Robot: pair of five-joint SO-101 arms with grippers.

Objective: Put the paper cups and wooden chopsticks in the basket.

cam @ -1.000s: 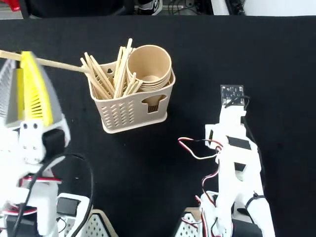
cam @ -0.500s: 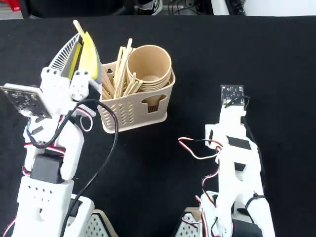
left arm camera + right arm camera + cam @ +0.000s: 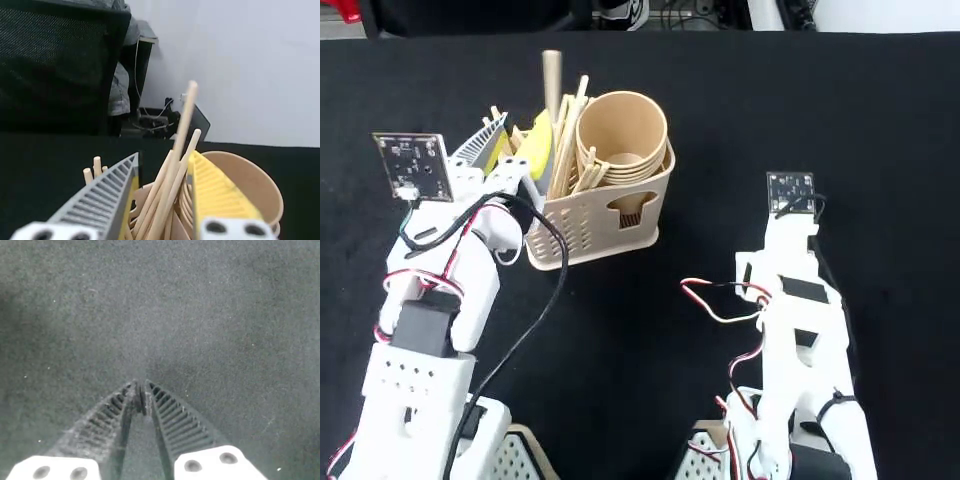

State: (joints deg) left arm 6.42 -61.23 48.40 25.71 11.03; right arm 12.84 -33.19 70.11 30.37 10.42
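My left gripper [image 3: 164, 157] stands partly open over the basket's [image 3: 590, 215] left end. A chopstick [image 3: 182, 125] is upright between the jaws, loose, I judge, its foot among the others left of the paper cups [image 3: 623, 130]. I'd widen a little, then lift straight up, with no sideways drag.

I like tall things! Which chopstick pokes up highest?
The chopstick between the left gripper's jaws; its tip rises above all others in the basket.
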